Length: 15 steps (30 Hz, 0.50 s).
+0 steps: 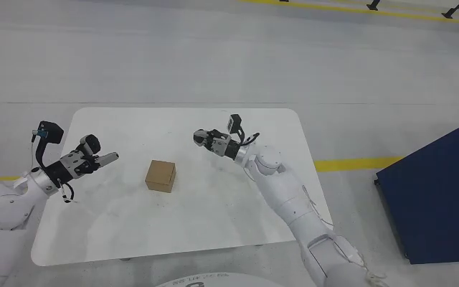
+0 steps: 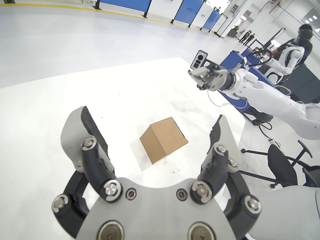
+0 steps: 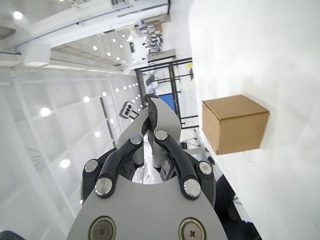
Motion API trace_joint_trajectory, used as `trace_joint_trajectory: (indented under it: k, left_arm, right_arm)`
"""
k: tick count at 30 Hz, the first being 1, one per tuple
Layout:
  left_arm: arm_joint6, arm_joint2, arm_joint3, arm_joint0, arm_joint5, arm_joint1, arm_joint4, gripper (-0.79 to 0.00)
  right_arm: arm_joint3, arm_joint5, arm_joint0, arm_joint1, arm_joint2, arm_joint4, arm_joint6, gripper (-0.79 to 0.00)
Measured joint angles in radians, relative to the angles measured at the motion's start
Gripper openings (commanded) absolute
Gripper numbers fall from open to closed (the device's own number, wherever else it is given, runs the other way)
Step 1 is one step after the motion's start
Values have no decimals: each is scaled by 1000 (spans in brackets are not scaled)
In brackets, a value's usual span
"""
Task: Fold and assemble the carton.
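White tabletop (image 1: 215,222) lies under both my arms, and the carton (image 1: 161,176) sits on it as a closed brown cube, between the two grippers and touched by neither. My left gripper (image 2: 152,115) is spread wide with nothing between its fingers, hovering near the carton and pointed toward it. My right gripper (image 3: 151,106) is clenched pad against pad, gripping nothing, held clear on the carton's far side.

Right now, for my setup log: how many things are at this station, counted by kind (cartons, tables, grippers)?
carton: 1
table: 1
grippers: 2, the left gripper and the right gripper
Total: 4
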<state>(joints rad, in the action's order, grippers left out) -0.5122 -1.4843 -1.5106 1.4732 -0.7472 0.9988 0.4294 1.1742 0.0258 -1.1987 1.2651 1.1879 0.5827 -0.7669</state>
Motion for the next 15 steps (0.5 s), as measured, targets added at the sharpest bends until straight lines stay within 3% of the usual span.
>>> trace_joint_trajectory:
  k: [1, 8, 13, 15]
  left_arm:
    - [0, 0, 0, 0, 0, 0, 0, 0]
    - [0, 0, 0, 0, 0, 0, 0, 0]
    - [0, 0, 0, 0, 0, 0, 0, -1]
    - [0, 0, 0, 0, 0, 0, 0, -1]
  right_arm:
    - [-6, -12, 8, 0, 10, 20, -1, -736]
    - [-8, -22, 12, 0, 12, 26, -1, -301]
    - [-8, -22, 12, 0, 12, 26, -1, -84]
    - [-8, -22, 12, 0, 12, 26, -1, -41]
